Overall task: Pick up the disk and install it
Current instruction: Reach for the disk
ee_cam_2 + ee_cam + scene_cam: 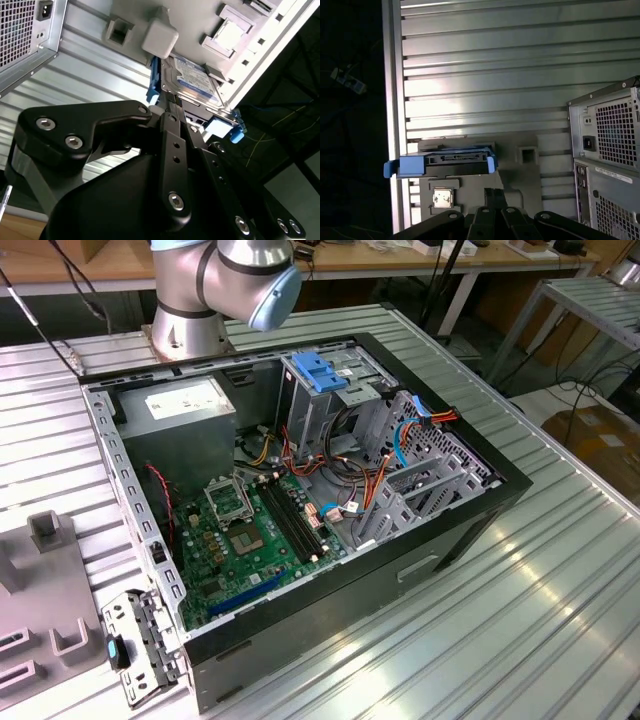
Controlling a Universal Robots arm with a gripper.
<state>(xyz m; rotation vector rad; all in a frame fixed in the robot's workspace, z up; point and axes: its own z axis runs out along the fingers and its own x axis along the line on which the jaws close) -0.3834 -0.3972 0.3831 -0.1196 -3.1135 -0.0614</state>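
**benchrat:** Which step is the robot on here? It reads as the pick-up half to me. The disk [197, 80] isn't in the computer case [455, 525] yet. It's standing on edge in a grey holder [522, 167] on the slatted table [520, 620], outside the case and apart from its vented back panel [615, 130]. The label with the blue band shows in the second wrist view, and the blue side rails [402, 166] show in both wrist views

**ur_tinkerer:** Agreed, nothing of the install is done. The gripper [172, 102] is still a little way above the disk, not yet at it. It's neither open nor clamped on the disk, just shut with nothing in it

**benchrat:** And where's the disk meant to go?

**ur_tinkerer:** Best guess is the metal drive cage [320, 420] inside the case, the one with the light-blue bracket [318, 370] on top, a bit over from the power supply [185, 405]. For the pick itself, the arm would want a square hold on the dark metal body rather than the plastic rails. It would also want a straight pull out of the holder so the rails don't snag. The loose cables [380, 480] hanging round that cage look like the thing to watch later on
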